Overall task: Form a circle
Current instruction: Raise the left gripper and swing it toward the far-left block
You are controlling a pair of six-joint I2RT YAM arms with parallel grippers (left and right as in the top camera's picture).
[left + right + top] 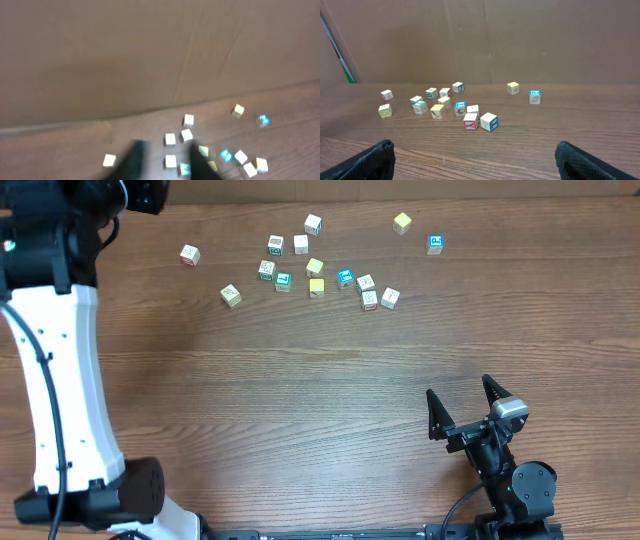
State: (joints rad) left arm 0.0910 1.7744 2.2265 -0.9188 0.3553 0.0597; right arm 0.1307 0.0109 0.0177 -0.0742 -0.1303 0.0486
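The circle, a tight cluster of tiny whitish printed cubes with one green-faced cube on its near side, is asking for gentle work. In my judgement the step is nudging one cube into the ring. That is best done slowly, one cube at a time, so the neighbours are not scattering.

The cluster is lying at the far middle of the brown wooden surface. Loose yellow, blue and white cubes are sitting just to its right. In the left wrist view the cluster is showing just ahead of the left hand. A few cubes are showing between its blurred dark fingers, which are standing apart and pinching nothing. The right hand is resting spread wide, well apart from the cluster.
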